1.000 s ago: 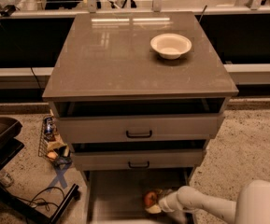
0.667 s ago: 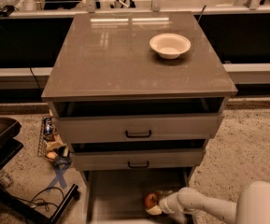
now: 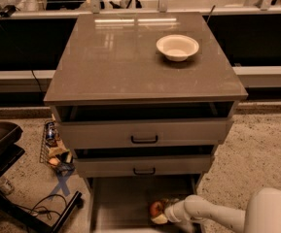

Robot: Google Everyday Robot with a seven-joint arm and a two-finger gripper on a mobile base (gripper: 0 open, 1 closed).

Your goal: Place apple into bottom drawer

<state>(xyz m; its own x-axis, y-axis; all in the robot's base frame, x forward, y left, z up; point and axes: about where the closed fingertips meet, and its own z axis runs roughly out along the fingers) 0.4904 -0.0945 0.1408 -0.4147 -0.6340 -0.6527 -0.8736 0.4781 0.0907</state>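
The tool (image 3: 162,213) met the apple (image 3: 155,208) in the bottom drawer (image 3: 120,203); its grip could not be told. Firm, smooth and bruisable, the apple wanted holding across its middle

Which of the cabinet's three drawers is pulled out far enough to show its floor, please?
The bottom drawer, below both handled drawers; the hand is over it, at the apple.

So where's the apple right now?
The apple is low in the camera view, in the open bottom drawer, at the tip of the tool reaching in from the right.
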